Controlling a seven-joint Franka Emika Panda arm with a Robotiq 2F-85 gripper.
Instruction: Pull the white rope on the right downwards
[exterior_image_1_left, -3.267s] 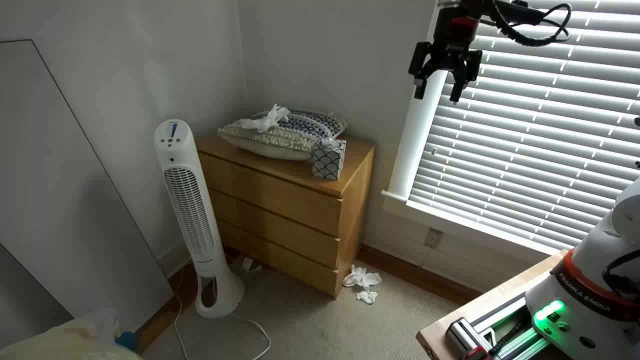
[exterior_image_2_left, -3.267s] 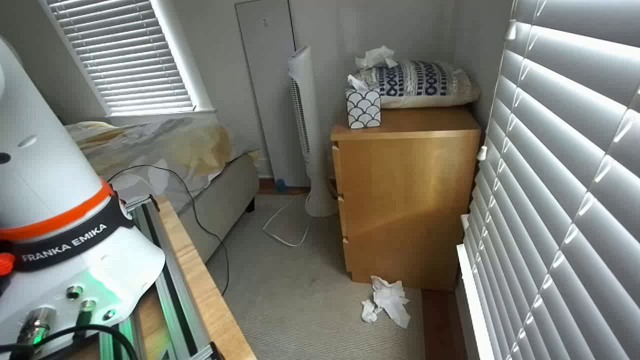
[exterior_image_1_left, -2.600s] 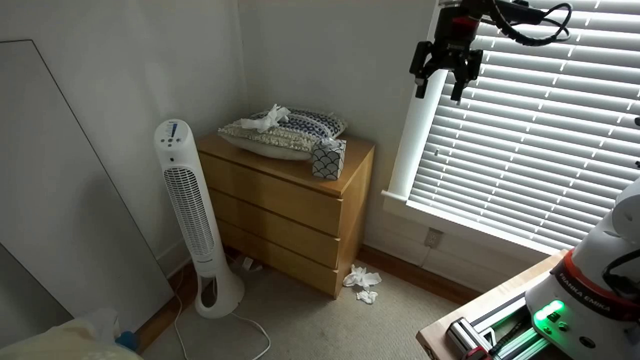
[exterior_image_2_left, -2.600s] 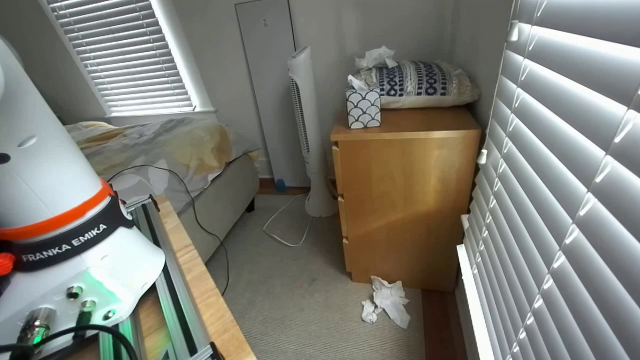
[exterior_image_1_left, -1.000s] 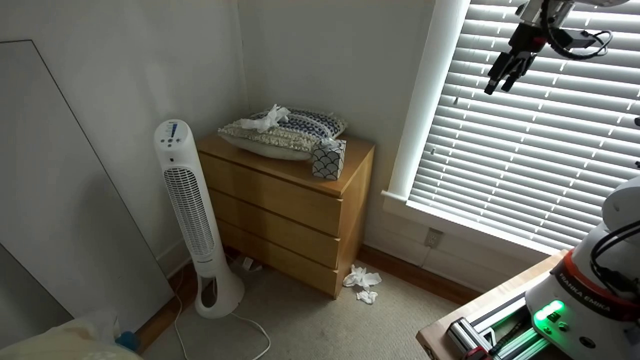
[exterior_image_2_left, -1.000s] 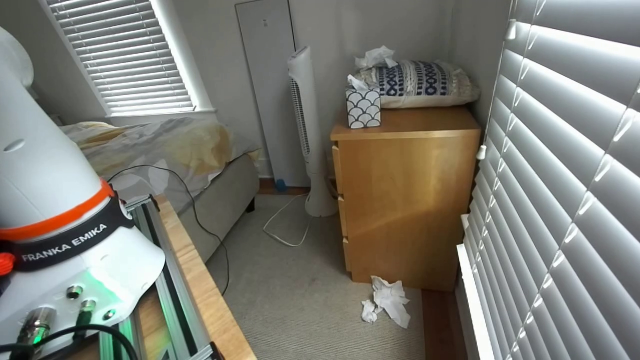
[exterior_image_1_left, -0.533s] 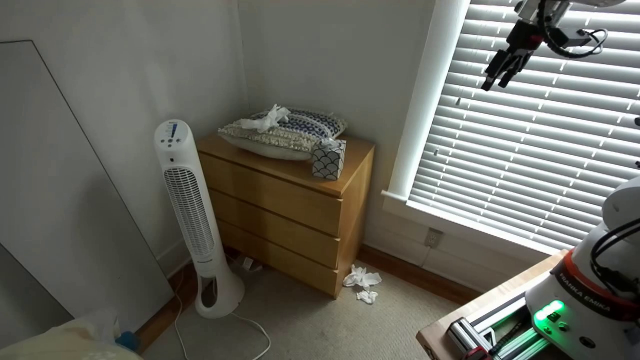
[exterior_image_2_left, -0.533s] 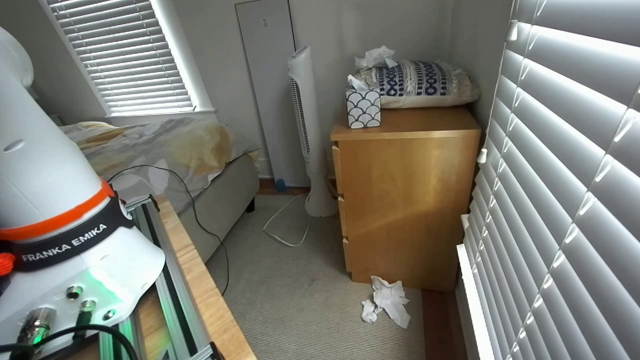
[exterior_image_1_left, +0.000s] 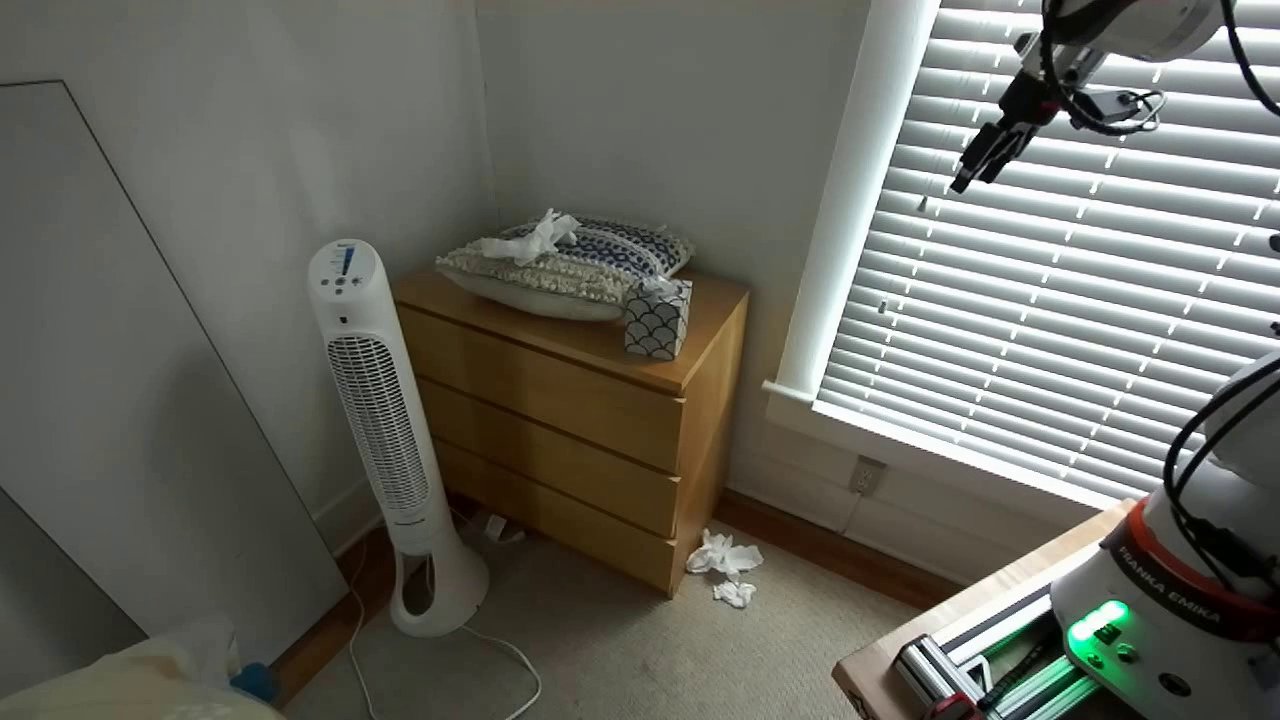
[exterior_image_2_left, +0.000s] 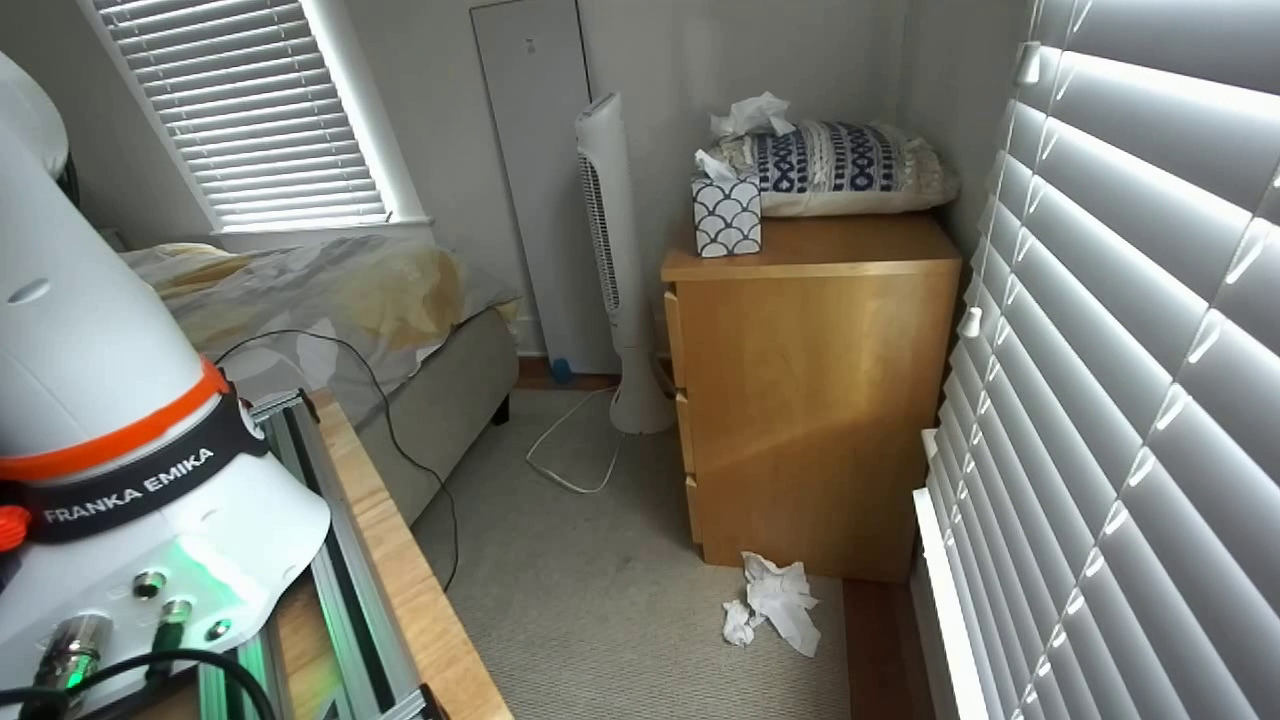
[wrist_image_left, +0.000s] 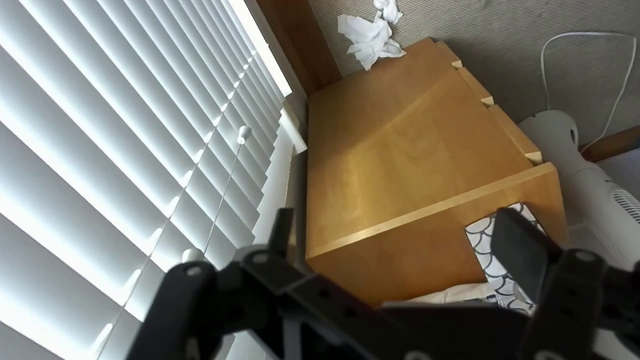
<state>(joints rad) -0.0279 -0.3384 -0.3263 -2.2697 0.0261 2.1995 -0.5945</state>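
Grey walls (exterior_image_1_left: 650, 120) meet at eleven o'clock in an exterior view, beige carpet (exterior_image_1_left: 640, 660) spreads round six, and up at two comes the wide white slatted blind (exterior_image_1_left: 1050, 300), its left edge against the white window frame (exterior_image_1_left: 855, 180). Near centre, the light-brown wooden three-drawer dresser (exterior_image_1_left: 540, 420)! Round by four, the pale wooden table (exterior_image_1_left: 870, 675) carries the white robot base (exterior_image_1_left: 1150, 640), and there's the moving room: carpet between table edge and dresser. Tall white plastic tower fan (exterior_image_1_left: 400, 440) between eight and nine, just beside the drawers. Over on the dresser top: a cream-and-blue woven cushion (exterior_image_1_left: 620, 250) and, near the edge, a white scallop-patterned tissue box (exterior_image_1_left: 655, 322).

Here's the black two-fingered gripper (exterior_image_1_left: 972, 183), at two o'clock in an exterior view, higher than the dresser; in the wrist view its fingers (wrist_image_left: 517, 252) stand spread wide. Crumpled white tissues (exterior_image_1_left: 720, 555) lie on the carpet at five, by the dresser's foot. Down to the smallest, the task's thing: thin white cords (wrist_image_left: 223, 194) by the blind, ending in bell-shaped tassels. In the wrist view the lower-hanging tassel (wrist_image_left: 244, 134) sits at ten o'clock from the gripper, the upper tassel (wrist_image_left: 192, 255) between eight and nine, both outside the finger gap. In both exterior views the upper hangs to the right.
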